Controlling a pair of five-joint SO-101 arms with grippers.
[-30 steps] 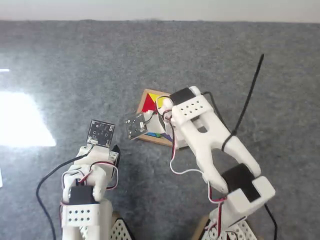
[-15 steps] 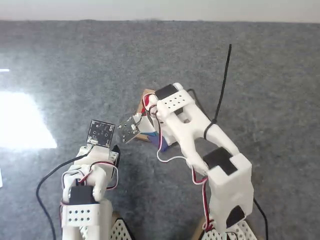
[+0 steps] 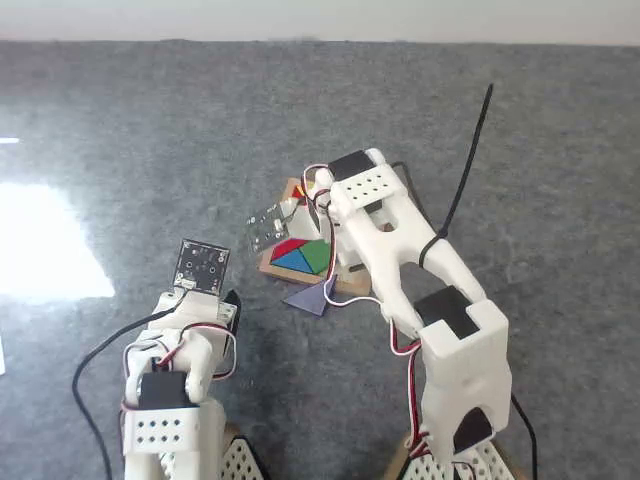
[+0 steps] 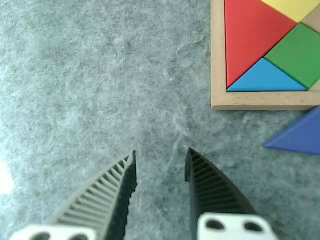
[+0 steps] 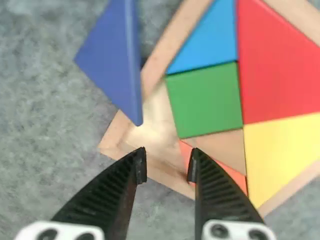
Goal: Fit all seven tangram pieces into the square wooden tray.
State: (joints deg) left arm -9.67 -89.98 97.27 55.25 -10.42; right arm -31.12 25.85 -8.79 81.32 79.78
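One dark blue wooden triangle (image 5: pixel 112 55) lies across the square wooden tray's (image 5: pixel 170 39) rim, unseated. The right gripper (image 5: pixel 166 162), narrowly parted and empty, likely must grip it next.

Grippers: two, the left gripper (image 4: pixel 160 165) and the right gripper (image 5: pixel 166 162). Each has two ribbed fingers (image 4: pixel 115 195) set slightly apart, four in all.

Trays: one square wooden tray (image 4: pixel 260 100), just ahead of the right gripper's tips.

Tangram pieces counted: seven.
- Six lie inside the tray: one red triangle (image 5: pixel 280 60), one yellow triangle (image 5: pixel 280 155), one light blue triangle (image 5: pixel 210 40), one green square (image 5: pixel 205 97), one plain wood-coloured triangle and one orange piece (image 5: pixel 232 176), which is partly hidden behind that gripper.
- One dark blue triangle (image 5: pixel 112 55) lies ahead of the same gripper, its tip over the tray's rim.
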